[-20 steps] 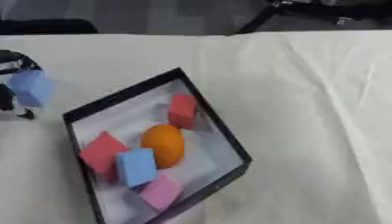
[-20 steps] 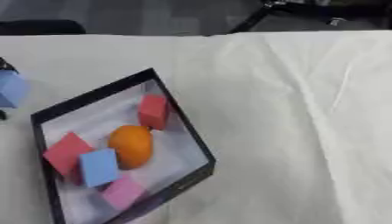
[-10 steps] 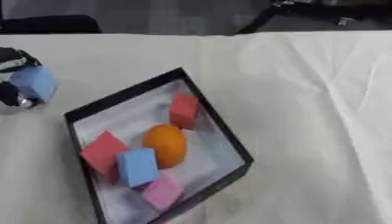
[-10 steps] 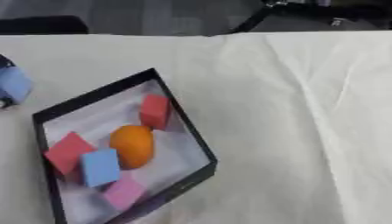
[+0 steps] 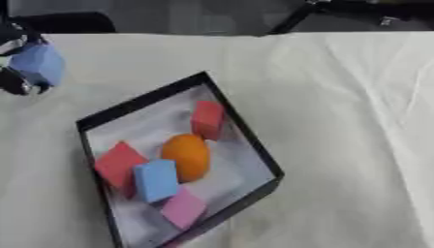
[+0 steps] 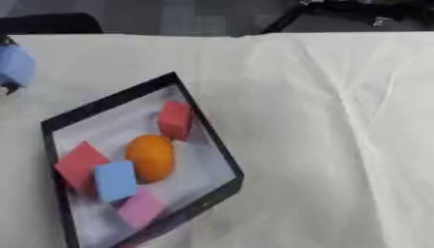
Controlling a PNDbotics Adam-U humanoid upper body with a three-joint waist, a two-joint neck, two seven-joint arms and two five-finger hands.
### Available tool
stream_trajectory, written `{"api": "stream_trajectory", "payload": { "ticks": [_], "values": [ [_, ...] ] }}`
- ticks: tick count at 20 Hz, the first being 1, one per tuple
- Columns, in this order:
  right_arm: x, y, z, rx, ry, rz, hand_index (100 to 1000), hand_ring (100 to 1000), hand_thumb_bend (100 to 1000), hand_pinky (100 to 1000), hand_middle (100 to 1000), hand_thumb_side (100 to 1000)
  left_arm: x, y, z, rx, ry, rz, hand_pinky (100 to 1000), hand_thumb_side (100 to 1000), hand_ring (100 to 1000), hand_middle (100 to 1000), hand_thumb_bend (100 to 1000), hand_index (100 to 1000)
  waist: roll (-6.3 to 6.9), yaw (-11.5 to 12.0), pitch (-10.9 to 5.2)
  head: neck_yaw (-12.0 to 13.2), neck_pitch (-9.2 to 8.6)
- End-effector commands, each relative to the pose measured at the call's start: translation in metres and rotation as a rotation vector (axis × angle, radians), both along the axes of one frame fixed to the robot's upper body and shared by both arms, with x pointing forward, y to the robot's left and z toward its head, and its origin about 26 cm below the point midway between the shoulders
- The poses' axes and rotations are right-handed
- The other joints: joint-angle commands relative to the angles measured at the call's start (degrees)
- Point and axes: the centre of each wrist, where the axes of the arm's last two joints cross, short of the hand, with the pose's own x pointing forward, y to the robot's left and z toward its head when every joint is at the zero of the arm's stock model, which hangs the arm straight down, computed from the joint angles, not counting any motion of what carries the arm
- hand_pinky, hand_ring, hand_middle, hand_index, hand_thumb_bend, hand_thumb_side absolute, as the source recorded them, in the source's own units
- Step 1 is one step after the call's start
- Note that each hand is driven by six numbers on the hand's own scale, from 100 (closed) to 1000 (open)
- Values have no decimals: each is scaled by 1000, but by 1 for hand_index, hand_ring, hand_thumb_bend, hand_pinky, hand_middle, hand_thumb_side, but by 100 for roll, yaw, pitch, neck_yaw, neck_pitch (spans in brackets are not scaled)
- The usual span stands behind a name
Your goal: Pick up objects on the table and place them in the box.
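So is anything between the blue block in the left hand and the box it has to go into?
Nothing visible. The blue block sits in the left hand, up and left of the box; only bare tablecloth lies between them.

worktop: I see creased matt cream cloth | box: matt black rim, pale lining | blocks: matt, foam-like | orange ball: smooth

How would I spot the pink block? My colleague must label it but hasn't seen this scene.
Start at the black-walled box lying askew on the cream tablecloth. Go to the box's near corner, below the orange ball and the light blue block. The pink block lies there, paler than the two red blocks farther back.
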Motion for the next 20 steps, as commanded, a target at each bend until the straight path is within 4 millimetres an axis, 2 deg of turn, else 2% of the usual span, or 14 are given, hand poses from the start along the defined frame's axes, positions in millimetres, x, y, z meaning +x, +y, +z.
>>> {"api": "stream_trajectory", "payload": {
  "ticks": [1,6,10,16,20],
  "values": [
    [-3,-5,8,-29,-23,-15,799,762,100,867,736,578,-30,-18,45,7,-87,-98,711,100,672,569,100,658,50,80,-312,-143,120],
    [-2,-5,6,-43,-14,-11,799,763,100,866,737,555,-69,-85,57,-18,-45,-342,744,100,705,593,100,677,107,287,-555,-237,247],
    [-1,-3,5,-51,-5,1,799,763,100,866,737,547,-97,-129,55,-49,16,-496,737,100,669,585,100,671,135,365,-713,-355,357],
    [0,1,4,-54,-3,16,799,763,100,866,737,539,-131,-171,37,-69,137,-629,728,100,624,557,100,650,150,390,-848,-655,516],
    [0,1,4,-52,-6,19,799,763,100,866,737,539,-142,-186,24,-72,252,-664,745,100,624,555,100,647,165,387,-868,-641,555]
  ]
}}
